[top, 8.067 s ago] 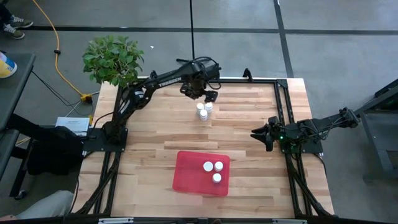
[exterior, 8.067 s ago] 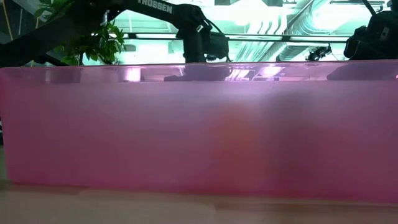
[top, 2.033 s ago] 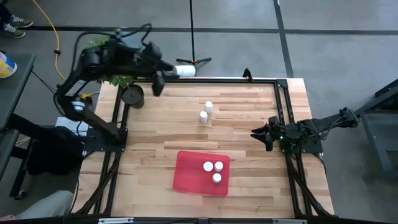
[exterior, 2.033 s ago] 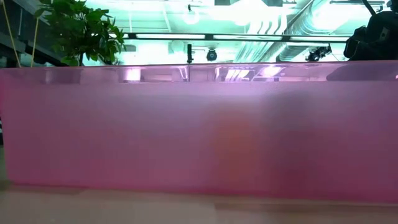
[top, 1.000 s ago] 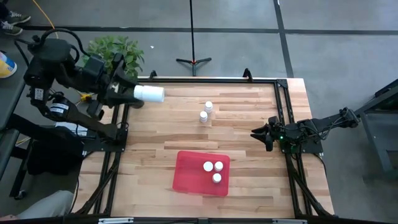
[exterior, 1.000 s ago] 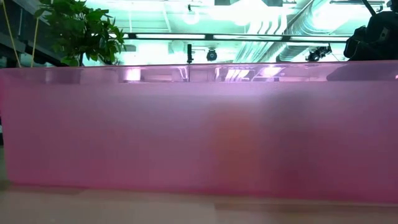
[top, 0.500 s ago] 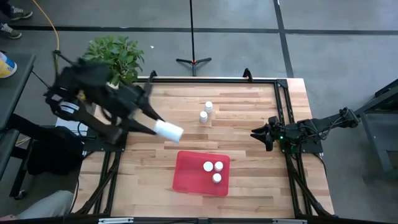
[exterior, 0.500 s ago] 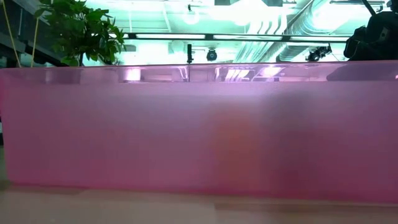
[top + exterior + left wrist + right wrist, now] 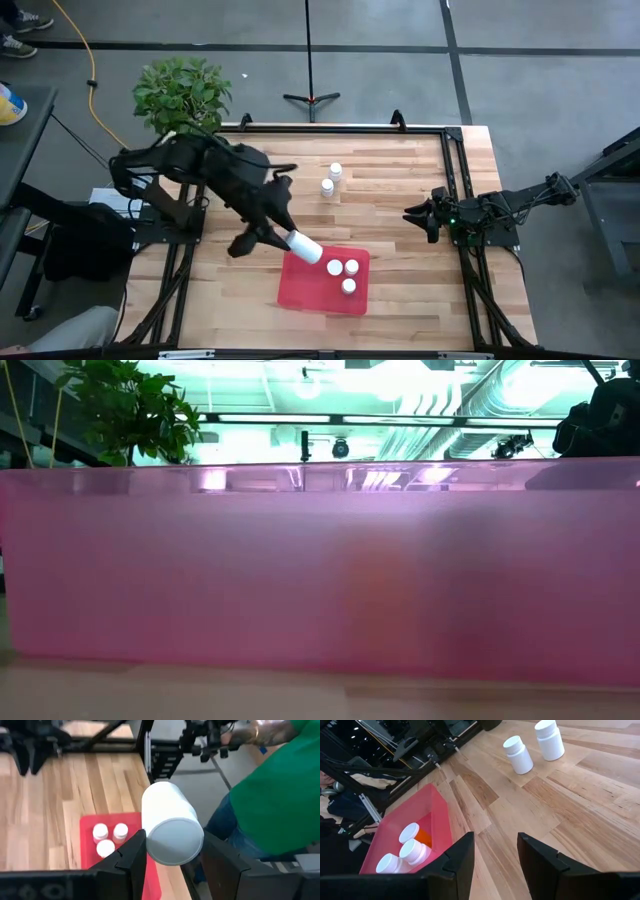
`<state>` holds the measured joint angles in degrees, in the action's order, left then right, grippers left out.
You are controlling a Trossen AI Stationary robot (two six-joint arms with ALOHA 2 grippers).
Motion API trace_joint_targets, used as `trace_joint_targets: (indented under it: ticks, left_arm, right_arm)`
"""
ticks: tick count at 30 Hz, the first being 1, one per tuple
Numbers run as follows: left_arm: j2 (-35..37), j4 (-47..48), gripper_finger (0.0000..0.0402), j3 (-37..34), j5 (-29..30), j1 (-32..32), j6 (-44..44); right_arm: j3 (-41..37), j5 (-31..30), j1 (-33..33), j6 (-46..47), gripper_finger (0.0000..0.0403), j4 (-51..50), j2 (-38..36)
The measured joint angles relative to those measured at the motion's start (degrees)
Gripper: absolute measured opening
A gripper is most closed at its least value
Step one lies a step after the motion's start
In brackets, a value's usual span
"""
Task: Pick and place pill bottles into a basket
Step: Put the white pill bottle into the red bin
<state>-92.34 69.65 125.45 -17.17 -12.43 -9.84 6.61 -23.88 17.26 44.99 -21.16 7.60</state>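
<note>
My left gripper (image 9: 290,238) is shut on a white pill bottle (image 9: 306,248) and holds it in the air over the far left corner of the red basket (image 9: 300,285). Three white-capped pill bottles (image 9: 343,273) stand inside the basket, also seen as pill bottles (image 9: 109,837) in the left wrist view. Two more pill bottles (image 9: 330,179) stand upright on the wood farther back, the same pair (image 9: 532,747) in the right wrist view. My right gripper (image 9: 420,222) waits partly open at the table's right side, holding nothing. In the low view the basket's pink wall (image 9: 320,570) fills the picture. My left gripper pinches the white bottle's round sides (image 9: 150,822) between its two fingers (image 9: 131,859). The bottle lies along the fingers, one flat end (image 9: 175,841) facing back toward the wrist. The fingers slant toward the near right. The bottle is lifted clear and tilted.
A potted plant (image 9: 180,95) stands off the table's far left corner. A person in a green top (image 9: 270,795) is beyond the table's edge in the left wrist view. Bare wood (image 9: 410,170) lies between the two standing bottles and the right arm.
My left gripper has swung with the white bottle from the table's far left edge by the plant toward the near edge and the right, ending over the basket. It has turned as it went. The bottle has stayed in its hold, clear of the table.
</note>
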Motion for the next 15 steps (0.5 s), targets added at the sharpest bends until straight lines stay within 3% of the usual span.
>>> trace_joint_targets:
  ticks: [7,15]
  left_arm:
    - [-3.71,2.85,0.0191,0.02,0.24,0.02,-1.67]
    - [-8.46,9.92,0.0191,0.02,4.98,0.02,-3.58]
  right_arm:
    - [0.00,0.02,0.00,0.12,0.0140,-0.01,0.00]
    - [0.00,0.08,-0.01,1.09,0.0140,-0.01,0.00]
